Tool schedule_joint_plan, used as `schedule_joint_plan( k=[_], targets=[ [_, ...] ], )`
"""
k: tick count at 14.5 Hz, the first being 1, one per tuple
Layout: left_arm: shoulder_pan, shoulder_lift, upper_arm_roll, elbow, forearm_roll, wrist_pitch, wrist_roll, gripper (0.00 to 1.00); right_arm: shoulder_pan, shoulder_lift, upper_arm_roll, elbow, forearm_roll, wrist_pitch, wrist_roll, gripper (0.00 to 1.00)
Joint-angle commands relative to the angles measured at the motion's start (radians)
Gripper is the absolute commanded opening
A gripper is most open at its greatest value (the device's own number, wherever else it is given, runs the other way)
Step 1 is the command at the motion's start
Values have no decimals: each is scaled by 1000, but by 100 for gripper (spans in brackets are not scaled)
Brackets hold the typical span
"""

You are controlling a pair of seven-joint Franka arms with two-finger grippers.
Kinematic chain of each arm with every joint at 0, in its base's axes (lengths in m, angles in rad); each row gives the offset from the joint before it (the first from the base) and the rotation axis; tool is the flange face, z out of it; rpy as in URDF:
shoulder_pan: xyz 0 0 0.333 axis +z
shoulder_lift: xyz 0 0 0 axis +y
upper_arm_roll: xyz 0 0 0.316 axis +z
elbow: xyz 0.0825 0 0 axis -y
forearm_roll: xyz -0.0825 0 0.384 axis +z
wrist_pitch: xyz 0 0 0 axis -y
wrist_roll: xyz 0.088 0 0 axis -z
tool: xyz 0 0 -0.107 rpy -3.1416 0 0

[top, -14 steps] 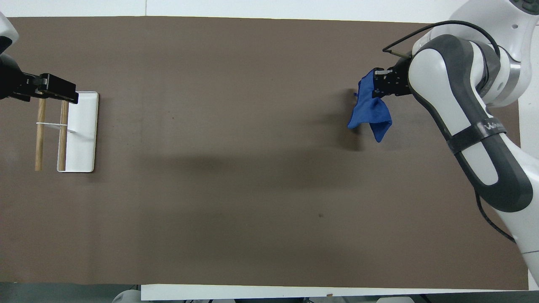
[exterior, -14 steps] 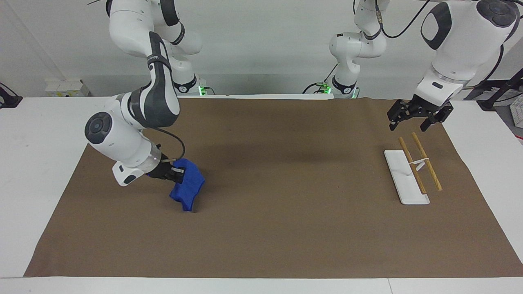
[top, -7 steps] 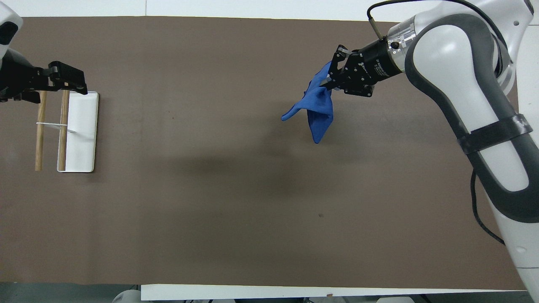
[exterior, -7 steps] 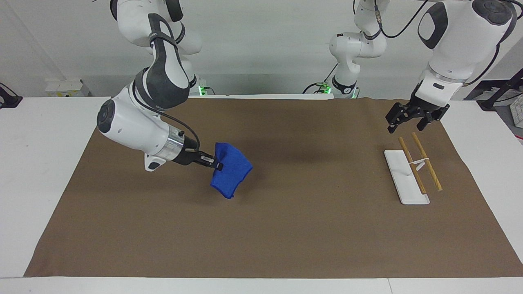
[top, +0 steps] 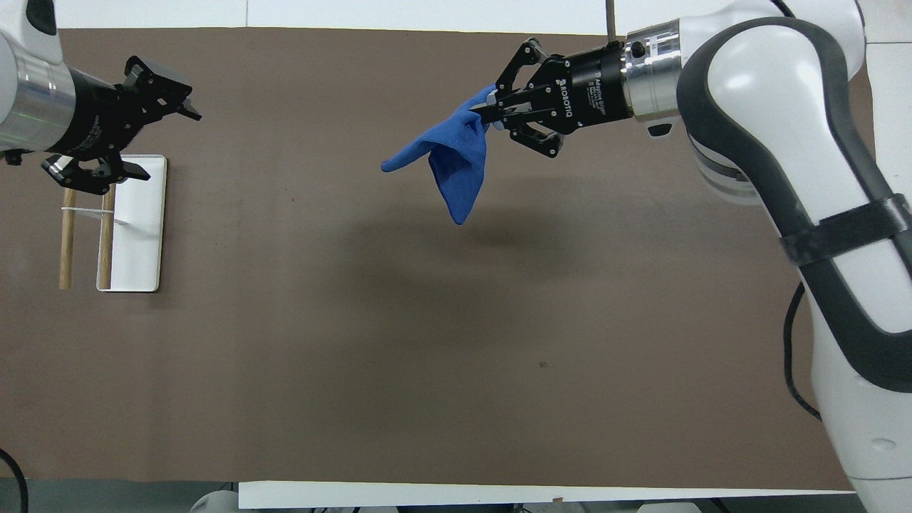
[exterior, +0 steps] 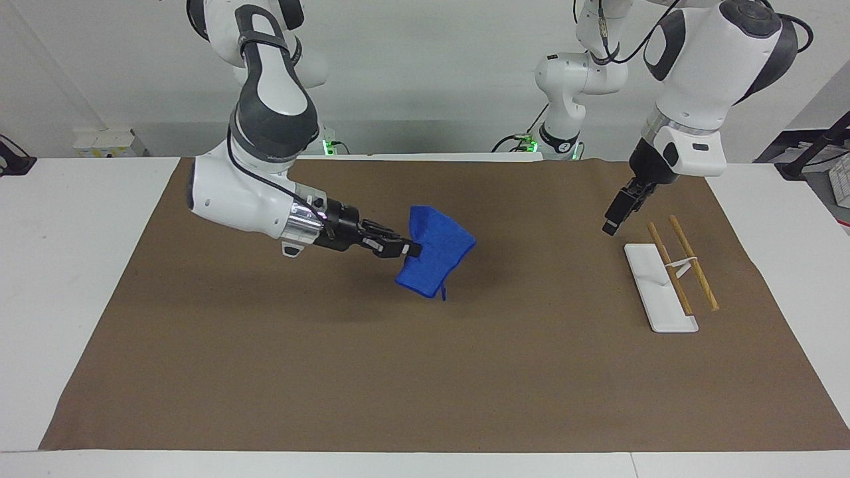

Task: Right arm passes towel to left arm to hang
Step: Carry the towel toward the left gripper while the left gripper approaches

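Note:
A blue towel (exterior: 435,259) hangs in the air from my right gripper (exterior: 408,250), which is shut on its upper corner over the middle of the brown mat. In the overhead view the towel (top: 456,157) droops below the right gripper (top: 490,114). My left gripper (exterior: 612,222) hovers over the mat beside the towel rack, turned toward the towel. In the overhead view the left gripper (top: 173,146) is open and empty. The rack has a white base (exterior: 654,285) and two wooden rods (exterior: 694,272), and stands at the left arm's end of the table.
The brown mat (exterior: 425,372) covers most of the white table. In the overhead view the rack's base (top: 139,235) and rods (top: 68,242) lie just under the left gripper.
My right gripper has carried the towel up and toward the middle of the table. My left gripper has turned its wrist and swung off the rack toward the towel.

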Motion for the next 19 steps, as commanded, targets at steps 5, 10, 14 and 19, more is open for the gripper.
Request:
schedule_joint_plan(
  k=[5,10,14,19],
  targets=[
    [-1,37,-60,-35,-170,138,-526,97,66,-37,5,-83,157,219,173,1],
    [-15,100,-90,-34,-233,322,-681,97,118,-35,5,-87,176,302,239,1],
    [-15,144,-123,-9,-233,438,-723,96,146,-35,5,-91,176,334,240,1],
    [-31,152,-140,-21,-228,433,-724,92,166,-34,4,-97,176,355,239,1]
  ],
)
